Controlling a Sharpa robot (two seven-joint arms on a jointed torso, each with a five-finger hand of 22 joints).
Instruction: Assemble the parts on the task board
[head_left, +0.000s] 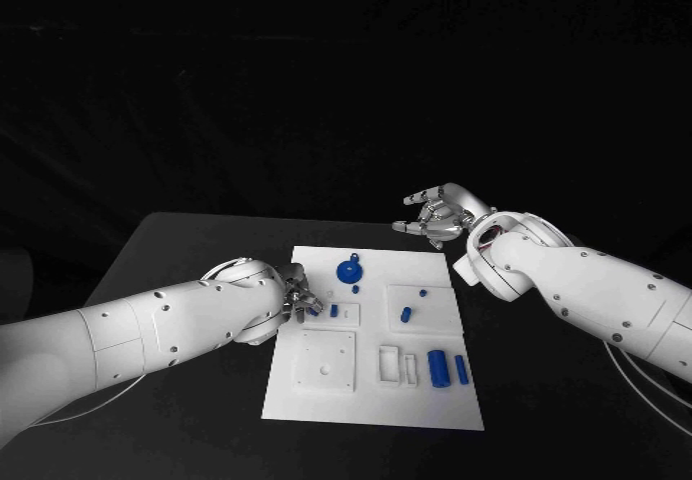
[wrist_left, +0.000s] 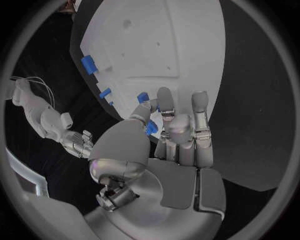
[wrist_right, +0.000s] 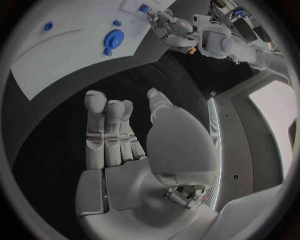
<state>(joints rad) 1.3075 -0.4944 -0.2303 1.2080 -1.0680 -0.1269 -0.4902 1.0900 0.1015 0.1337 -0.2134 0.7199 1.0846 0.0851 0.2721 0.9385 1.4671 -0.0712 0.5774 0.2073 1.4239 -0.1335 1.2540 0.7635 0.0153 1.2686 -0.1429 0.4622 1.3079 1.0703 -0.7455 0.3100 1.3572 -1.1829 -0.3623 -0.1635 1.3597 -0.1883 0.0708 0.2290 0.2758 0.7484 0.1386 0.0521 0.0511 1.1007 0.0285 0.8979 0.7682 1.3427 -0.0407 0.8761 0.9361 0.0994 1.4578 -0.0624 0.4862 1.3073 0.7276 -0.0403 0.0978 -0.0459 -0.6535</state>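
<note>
Your left hand (head_left: 296, 298) pinches a small blue part (wrist_left: 150, 128) at the task board (head_left: 372, 410)'s left edge, mid-placement by my reading, so align it over its seat next, while your right hand (head_left: 437, 216) hovers released off the board's far right corner.

White task board (head_left: 325, 395) lies flat mid-tabletop; blue parts on it: round disc (head_left: 349, 270) at far edge, two lying cylinders (head_left: 438, 367) near right.
</note>
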